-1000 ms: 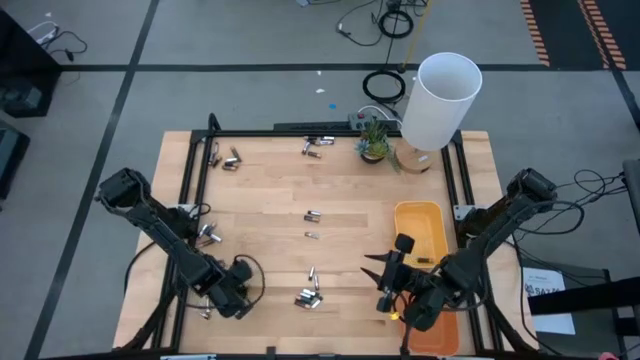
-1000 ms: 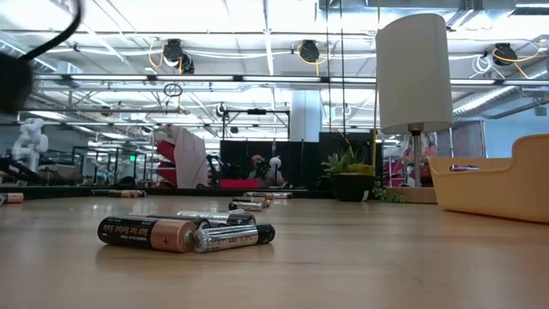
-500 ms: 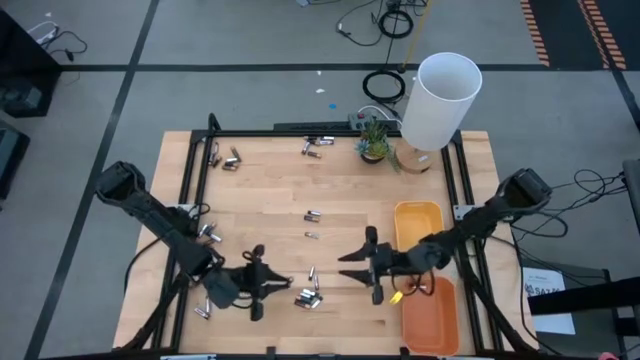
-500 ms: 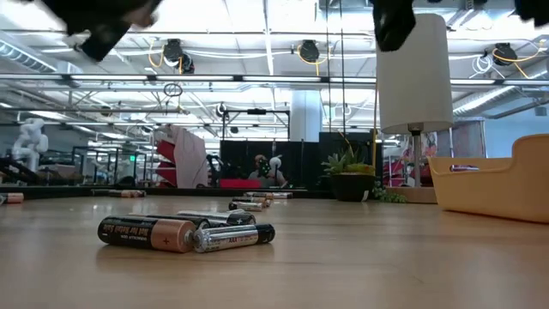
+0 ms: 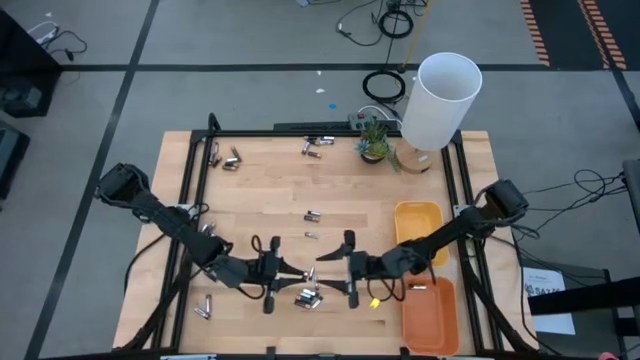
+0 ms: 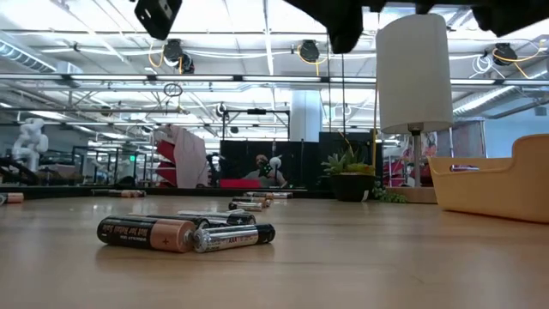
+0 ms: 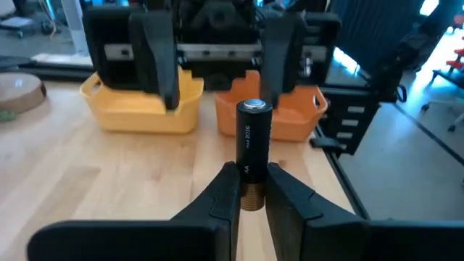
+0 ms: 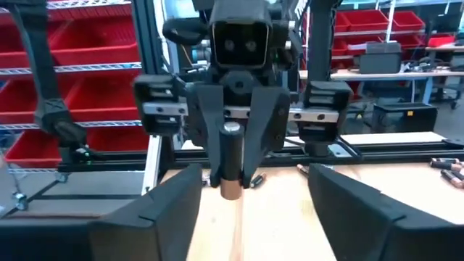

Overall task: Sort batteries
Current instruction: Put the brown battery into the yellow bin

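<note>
My left gripper point(image 5: 290, 272) hangs above the near middle of the table, pointing right and shut on a dark battery point(image 7: 253, 141) with a copper end. My right gripper point(image 5: 330, 268) faces it from the right, open wide and touching nothing; its fingers point(image 8: 168, 212) stand apart on either side of the view. Below them a small heap of batteries point(image 5: 308, 297) lies on the wood; the low view shows a dark one point(image 6: 146, 233) and a silvery one point(image 6: 232, 237). Single batteries point(image 5: 313, 214) lie farther off. My left gripper pinches the battery between its two fingers, which sit on its lower half point(image 7: 251, 177) just above the copper end point(image 8: 232, 190). The fingers come level from the table's left. The battery stands upright, silver cap point(image 7: 254, 106) on top, lifted clear of the table.
A yellow tray point(image 5: 418, 228) and an orange tray point(image 5: 430, 318) sit at the right edge behind my right arm. A white lamp point(image 5: 440, 100) and a small plant point(image 5: 374, 143) stand at the far right. More batteries point(image 5: 312, 146) lie along the far edge and near the left rail point(image 5: 205, 235).
Both grippers have swung toward the middle of the table and now face each other. The left one moved right from the near left corner. The right one moved left from beside the orange tray.
</note>
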Robot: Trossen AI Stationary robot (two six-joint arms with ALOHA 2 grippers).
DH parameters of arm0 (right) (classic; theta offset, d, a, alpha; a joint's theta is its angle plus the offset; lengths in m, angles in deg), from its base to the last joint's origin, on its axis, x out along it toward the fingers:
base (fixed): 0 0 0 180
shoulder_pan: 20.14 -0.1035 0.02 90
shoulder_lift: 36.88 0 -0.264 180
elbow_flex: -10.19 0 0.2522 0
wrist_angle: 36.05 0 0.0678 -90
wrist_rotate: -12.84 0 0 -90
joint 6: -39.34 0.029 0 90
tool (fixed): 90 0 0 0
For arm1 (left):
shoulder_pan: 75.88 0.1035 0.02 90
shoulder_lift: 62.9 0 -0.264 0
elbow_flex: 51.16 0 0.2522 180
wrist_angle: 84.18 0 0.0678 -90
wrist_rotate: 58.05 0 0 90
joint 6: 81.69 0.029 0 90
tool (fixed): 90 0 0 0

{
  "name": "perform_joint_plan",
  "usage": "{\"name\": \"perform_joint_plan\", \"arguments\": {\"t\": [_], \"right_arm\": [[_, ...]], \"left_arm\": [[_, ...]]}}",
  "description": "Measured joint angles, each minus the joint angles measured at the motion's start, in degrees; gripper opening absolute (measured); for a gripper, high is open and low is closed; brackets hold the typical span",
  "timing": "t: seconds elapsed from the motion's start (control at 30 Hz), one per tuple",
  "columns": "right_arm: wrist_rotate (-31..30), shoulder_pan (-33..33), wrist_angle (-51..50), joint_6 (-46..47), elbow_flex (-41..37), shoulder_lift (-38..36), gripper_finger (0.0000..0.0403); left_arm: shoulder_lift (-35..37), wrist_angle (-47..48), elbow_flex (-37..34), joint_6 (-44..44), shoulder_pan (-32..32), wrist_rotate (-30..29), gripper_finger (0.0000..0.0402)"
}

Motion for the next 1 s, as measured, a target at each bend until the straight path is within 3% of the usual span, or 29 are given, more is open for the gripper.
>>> {"name": "perform_joint_plan", "arguments": {"t": [0.27,0.6,0.77,1.0], "right_arm": [[3.5,1.2,-0.7,0.9,2.7,1.5,0.0269],[4.1,3.2,0.4,1.1,2.7,1.4,0.0244],[4.9,3.9,0.4,1.5,2.7,1.4,0.021],[4.9,4.3,0.4,1.2,2.7,1.4,0.0125]], "left_arm": [[-0.1,-1.9,0.0,1.4,1.7,1.3,0.0054],[-0.9,-2.0,0.0,1.3,4.4,1.5,0.0054],[-0.9,-2.9,0.0,1.4,5.3,2.1,0.0054],[-0.8,-3.9,0.1,1.4,6.0,2.7,0.0054]]}}
